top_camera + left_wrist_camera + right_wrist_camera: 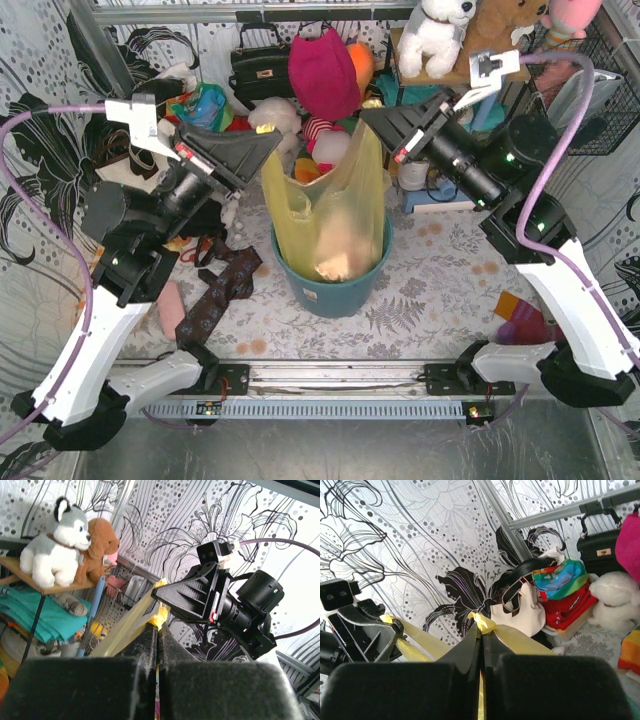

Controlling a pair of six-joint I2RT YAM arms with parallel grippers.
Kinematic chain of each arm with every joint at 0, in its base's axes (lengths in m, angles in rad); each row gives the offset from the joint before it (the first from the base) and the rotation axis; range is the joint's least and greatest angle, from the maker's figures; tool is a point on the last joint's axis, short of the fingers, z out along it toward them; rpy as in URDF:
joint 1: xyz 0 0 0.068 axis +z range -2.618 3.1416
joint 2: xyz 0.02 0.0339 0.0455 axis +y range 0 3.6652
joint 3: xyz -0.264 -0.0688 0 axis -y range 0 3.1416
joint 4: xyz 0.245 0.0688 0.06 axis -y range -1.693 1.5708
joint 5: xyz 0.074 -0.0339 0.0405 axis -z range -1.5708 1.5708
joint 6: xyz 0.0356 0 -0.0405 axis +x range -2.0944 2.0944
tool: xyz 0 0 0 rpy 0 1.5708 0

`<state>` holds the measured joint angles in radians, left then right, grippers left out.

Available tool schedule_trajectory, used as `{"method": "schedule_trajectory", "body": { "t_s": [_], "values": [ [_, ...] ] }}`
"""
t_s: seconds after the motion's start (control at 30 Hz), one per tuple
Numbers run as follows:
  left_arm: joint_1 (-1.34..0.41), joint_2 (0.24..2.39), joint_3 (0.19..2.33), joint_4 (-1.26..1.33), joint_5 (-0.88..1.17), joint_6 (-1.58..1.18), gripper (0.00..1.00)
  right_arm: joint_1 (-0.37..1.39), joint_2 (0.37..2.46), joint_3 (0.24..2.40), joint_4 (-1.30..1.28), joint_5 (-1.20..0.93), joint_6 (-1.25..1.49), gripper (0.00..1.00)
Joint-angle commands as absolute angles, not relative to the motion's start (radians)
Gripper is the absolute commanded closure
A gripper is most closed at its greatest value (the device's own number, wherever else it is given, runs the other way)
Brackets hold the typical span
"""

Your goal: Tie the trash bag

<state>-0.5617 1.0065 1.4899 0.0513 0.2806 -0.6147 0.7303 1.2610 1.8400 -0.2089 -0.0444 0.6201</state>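
The trash bag [325,205], thin glossy yellow-green plastic, stands in a teal bucket [335,290] at the table's middle, with pale contents showing through it. Its top is pulled up into two corners. My left gripper [270,142] is shut on the left corner and my right gripper [368,118] on the right one, both above the bucket's rim. In the left wrist view my left gripper [157,625] has a yellow tuft of the trash bag [161,615] poking out past its tips. My right gripper [481,632] pinches a similar bunch of the trash bag [485,622], with plastic stretching down both sides.
Plush toys [325,75], a black handbag [258,65] and a cream tote [517,615] crowd the back. A shelf with a husky plush [435,35] stands back right beside a wire basket [600,100]. Dark patterned cloth [215,295] lies left of the bucket.
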Motion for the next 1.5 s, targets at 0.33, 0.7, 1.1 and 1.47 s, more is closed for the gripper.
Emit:
{"method": "schedule_trajectory", "body": {
  "t_s": [0.33, 0.7, 1.1, 1.47],
  "values": [
    [-0.560, 1.010, 1.518, 0.082, 0.297, -0.626, 1.00, 0.733, 1.252, 1.838, -0.136, -0.062, 0.634, 1.00],
    [-0.560, 0.917, 1.247, 0.196, 0.273, -0.726, 1.00, 0.733, 1.142, 1.519, 0.001, -0.049, 0.730, 1.00],
    [-0.560, 1.032, 1.478, 0.190, 0.337, -0.734, 1.00, 0.733, 1.304, 1.902, -0.166, -0.090, 0.642, 1.00],
    [-0.559, 0.994, 1.323, 0.257, 0.309, -0.769, 1.00, 0.733, 1.219, 1.637, -0.037, -0.081, 0.709, 1.00]
  ]
}}
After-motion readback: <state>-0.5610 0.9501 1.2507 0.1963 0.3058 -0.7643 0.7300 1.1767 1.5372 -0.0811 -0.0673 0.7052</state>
